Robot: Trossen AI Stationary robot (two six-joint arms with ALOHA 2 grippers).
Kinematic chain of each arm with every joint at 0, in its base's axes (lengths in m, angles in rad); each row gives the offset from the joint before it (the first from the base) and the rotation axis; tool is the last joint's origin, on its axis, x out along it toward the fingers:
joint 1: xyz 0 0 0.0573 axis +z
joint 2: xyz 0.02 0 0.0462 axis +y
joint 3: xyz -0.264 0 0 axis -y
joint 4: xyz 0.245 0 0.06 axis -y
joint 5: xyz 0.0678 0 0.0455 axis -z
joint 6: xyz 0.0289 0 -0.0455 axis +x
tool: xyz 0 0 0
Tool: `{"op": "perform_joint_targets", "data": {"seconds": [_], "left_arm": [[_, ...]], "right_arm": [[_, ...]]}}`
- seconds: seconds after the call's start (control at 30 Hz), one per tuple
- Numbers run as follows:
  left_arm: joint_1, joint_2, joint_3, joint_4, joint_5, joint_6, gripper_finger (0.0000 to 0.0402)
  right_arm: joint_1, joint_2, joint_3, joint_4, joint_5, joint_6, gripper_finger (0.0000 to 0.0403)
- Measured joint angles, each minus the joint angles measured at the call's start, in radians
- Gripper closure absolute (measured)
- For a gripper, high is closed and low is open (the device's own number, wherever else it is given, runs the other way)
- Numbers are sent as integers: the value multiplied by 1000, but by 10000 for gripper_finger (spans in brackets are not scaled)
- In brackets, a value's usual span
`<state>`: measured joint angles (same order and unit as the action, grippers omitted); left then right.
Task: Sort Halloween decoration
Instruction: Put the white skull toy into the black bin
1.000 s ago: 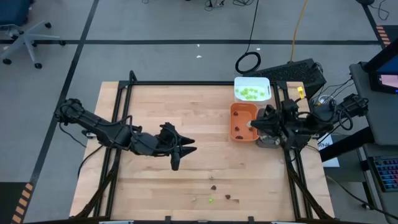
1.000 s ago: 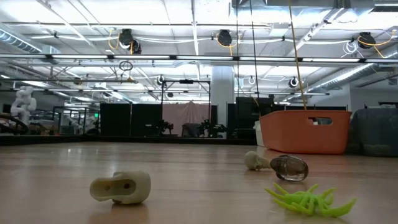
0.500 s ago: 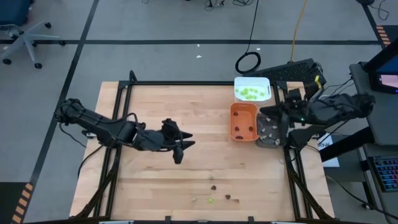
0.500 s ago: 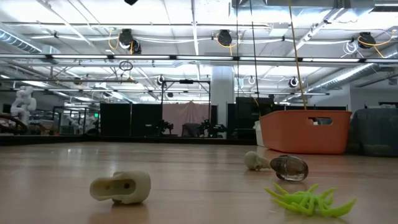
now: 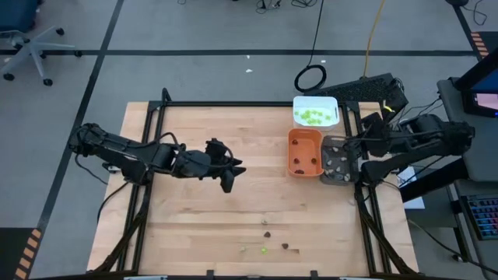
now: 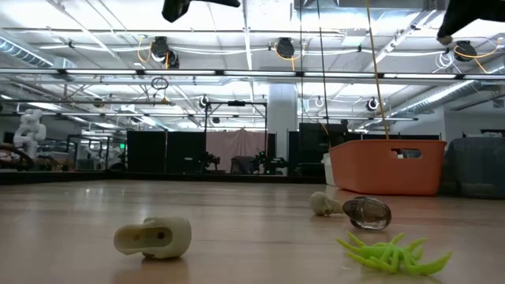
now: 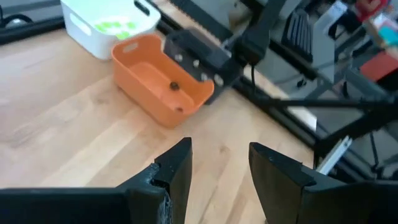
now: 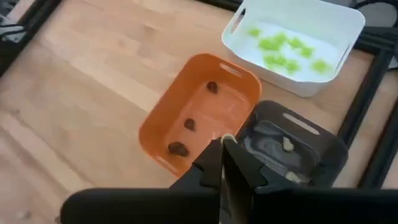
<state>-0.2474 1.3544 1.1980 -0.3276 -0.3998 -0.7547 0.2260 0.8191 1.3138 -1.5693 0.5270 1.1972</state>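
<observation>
Several tiny pieces lie near the table's near edge: a lime-green one (image 5: 263, 250), dark brown ones (image 5: 286, 247) and a beige one (image 6: 154, 237). In the low view a green spider shape (image 6: 390, 252) and a dark bead (image 6: 367, 211) rest on the wood. My left gripper (image 5: 227, 177) hovers open and empty over the table's middle, its fingers apart in the left wrist view (image 7: 219, 163). My right gripper (image 8: 224, 152) is shut above the grey tray (image 5: 339, 161). A small pale beige piece (image 8: 227, 137) shows at its fingertips. My right gripper pinches the small pale beige piece (image 8: 227, 138) between the free ends of its two fingers. It slants down from the table's right side. The piece is lifted clear above the grey tray (image 8: 292, 146).
Three trays stand at the far right: a white tray (image 5: 315, 111) with lime-green pieces, an orange tray (image 5: 305, 152) with four dark brown pieces, and the grey tray with beige pieces. A black frame (image 5: 156, 109) borders the table. Bare wood lies between my left gripper and the trays.
My right gripper has drawn back toward the table's right edge, from the orange tray's right rim to above the grey tray. My left gripper has moved toward the far edge, staying open. The pieces on the table have not moved.
</observation>
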Motion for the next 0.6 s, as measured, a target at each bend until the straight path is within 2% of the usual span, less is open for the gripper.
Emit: {"op": "perform_joint_targets", "data": {"seconds": [0.1,0.3,0.47,0.6], "left_arm": [[-3,0,0,-40,10,0,238],[-1,0,-1,-86,29,0,238],[-5,0,-1,-83,33,-26,238],[-12,0,-1,-83,32,-27,238]], "right_arm": [[-37,-7,-47,9,-13,-30,403],[-81,-7,-268,23,-153,15,403],[-111,-7,-474,176,-235,73,403],[-130,-5,-574,275,-273,98,403]]}}
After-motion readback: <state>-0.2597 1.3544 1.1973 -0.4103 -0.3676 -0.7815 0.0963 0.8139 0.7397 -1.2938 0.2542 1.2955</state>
